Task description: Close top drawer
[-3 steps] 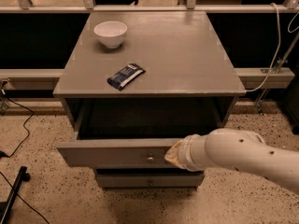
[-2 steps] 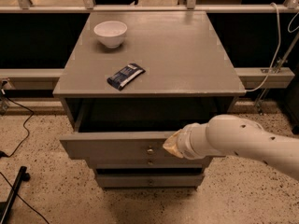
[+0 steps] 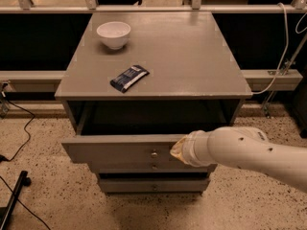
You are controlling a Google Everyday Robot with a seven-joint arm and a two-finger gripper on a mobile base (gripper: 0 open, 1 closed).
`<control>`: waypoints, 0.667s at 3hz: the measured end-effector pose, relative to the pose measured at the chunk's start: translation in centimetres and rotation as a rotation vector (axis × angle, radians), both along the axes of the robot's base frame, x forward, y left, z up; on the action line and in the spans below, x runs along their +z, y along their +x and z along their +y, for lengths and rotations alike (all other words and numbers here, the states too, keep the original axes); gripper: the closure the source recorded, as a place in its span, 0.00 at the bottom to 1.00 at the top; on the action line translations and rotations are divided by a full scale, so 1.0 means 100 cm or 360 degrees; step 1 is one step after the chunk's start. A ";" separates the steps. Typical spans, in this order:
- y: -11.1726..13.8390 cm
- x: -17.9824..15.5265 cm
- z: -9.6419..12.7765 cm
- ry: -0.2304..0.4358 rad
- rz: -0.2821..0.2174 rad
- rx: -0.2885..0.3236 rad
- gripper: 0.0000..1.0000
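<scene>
Top drawer (image 3: 115,150) pulled partly out from under the table (image 3: 192,56) top, dark hollow open behind its front; pincer (image 3: 176,150) on the white arm (image 3: 249,152) touching that front, just right of the round knob (image 3: 154,154); wide or narrow, cannot tell. On the table a white bowl (image 3: 113,34) at rear left, a dark wrapped bar (image 3: 129,77) nearer the front; 2 narrower drawers (image 3: 153,185) below.

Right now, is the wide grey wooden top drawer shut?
No, the top drawer sticks out, with the gripper at its front beside its round knob.
</scene>
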State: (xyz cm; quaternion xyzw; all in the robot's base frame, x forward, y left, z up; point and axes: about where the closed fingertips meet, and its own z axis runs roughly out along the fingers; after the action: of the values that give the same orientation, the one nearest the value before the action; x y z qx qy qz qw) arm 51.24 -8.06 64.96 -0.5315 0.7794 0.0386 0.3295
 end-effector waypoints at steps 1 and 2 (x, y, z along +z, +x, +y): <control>0.019 -0.005 -0.020 -0.0107 -0.0193 0.0043 1.00; 0.035 -0.002 -0.040 -0.0141 -0.0383 0.0087 1.00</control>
State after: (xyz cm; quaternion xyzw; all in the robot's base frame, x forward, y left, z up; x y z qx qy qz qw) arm 54.78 -12.09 64.72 -0.5673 0.7204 -0.0511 0.3957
